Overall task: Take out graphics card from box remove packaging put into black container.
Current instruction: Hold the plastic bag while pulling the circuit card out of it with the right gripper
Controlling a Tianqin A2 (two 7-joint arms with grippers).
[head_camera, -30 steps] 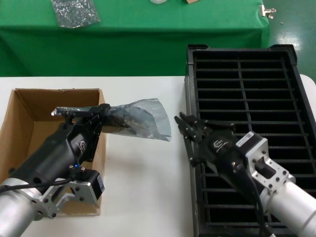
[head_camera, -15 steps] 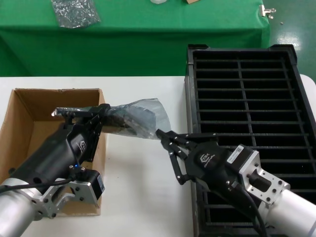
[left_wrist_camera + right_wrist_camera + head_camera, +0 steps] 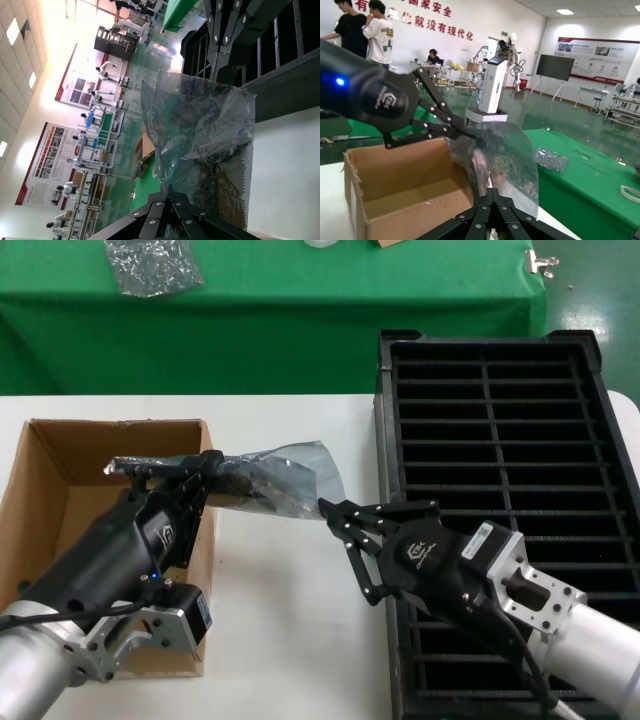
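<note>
A: Head view status?
B: Left gripper (image 3: 205, 468) is closed on one end of the packaging (image 3: 285, 480), holding it level above the surface (image 3: 290, 640) beside the box (image 3: 60, 465), graphics card (image 3: 255, 485) inside. Right gripper (image 3: 345, 515) has its fingers closed at the free end; the black container (image 3: 490, 420) lies behind it.

A: Left wrist view?
B: Packaging (image 3: 205, 150) hangs slack; the card is a dark shape inside.

A: Right wrist view?
B: Closed fingers (image 3: 470, 220) pinch the bag edge. Keep pinching plastic only, then pull away from the clamped end.
</note>
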